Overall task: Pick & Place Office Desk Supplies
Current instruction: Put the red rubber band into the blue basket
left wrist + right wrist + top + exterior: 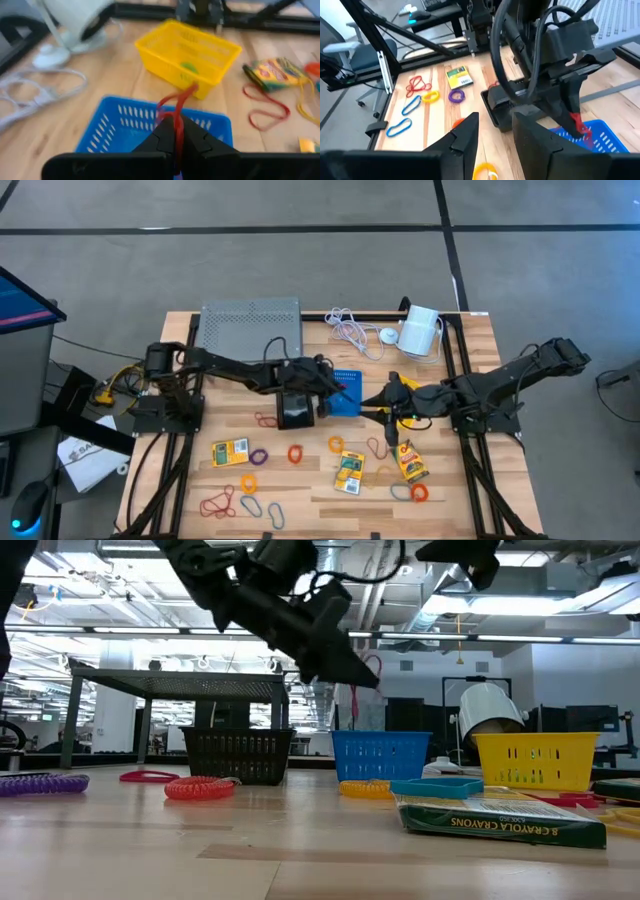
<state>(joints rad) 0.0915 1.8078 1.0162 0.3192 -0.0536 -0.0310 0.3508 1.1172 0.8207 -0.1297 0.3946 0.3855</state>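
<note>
My left gripper (175, 131) is shut on a thin red loop (181, 97) and hovers above the blue bin (120, 127); the low view shows it well off the table (350, 668). The black bin (295, 408) stands on the blue bin's left, the yellow bin (187, 50) on its right with a green loop (189, 66) inside. My right gripper (495, 120) is open and empty next to the yellow bin (400, 395), facing the left gripper. Several coloured loops and three yellow card packets (230, 451) (349, 471) (412, 463) lie on the near half of the table. My left gripper pinches the red loop between its two fingertips at one end of the loop (176, 120), slanting down toward the table's right. The rest of the loop sticks out past the fingertips (373, 664), lifted clear over the blue bin.
A grey perforated box (250, 328), a coiled white cable (350, 330) and a white cylinder device (420, 330) sit along the far edge. A crayon box (500, 820) lies near the low camera. Red and purple loops (200, 787) (40, 783) lie before the black bin.
</note>
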